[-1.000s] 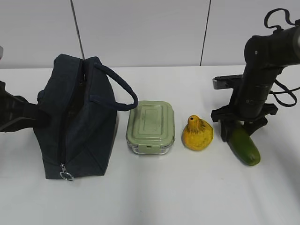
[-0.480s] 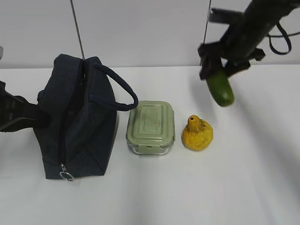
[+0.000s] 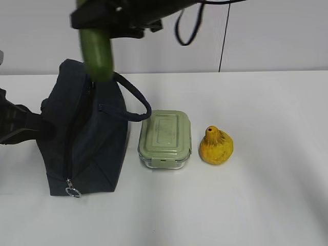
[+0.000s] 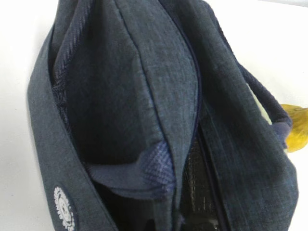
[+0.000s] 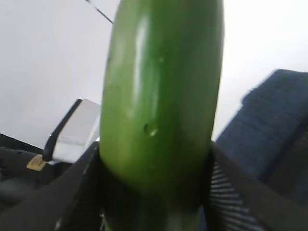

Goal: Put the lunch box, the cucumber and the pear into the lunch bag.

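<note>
The dark green cucumber [image 3: 98, 54] hangs upright in my right gripper [image 3: 102, 23], which is shut on it just above the top of the navy lunch bag [image 3: 84, 138]. In the right wrist view the cucumber [image 5: 161, 96] fills the frame between the gripper's black fingers [image 5: 79, 187]. My left gripper [image 3: 37, 125] is against the bag's left end and seems shut on its fabric; in the left wrist view the bag [image 4: 144, 96] hides it almost wholly. The lunch box [image 3: 165, 137] with its sage-green lid and the yellow pear [image 3: 216, 146] sit on the table right of the bag.
The bag's rope handle [image 3: 130, 97] loops out toward the lunch box. Its zipper pull ring [image 3: 72, 191] hangs at the front bottom. The zipper slit shows a dark gap [image 4: 192, 187]. The pear's edge [image 4: 296, 127] shows past the bag. A white wall stands behind the table.
My right gripper has carried the cucumber from the table's right side up and across to the left, to above the lunch bag. The bag, lunch box, pear and left arm have not moved.
</note>
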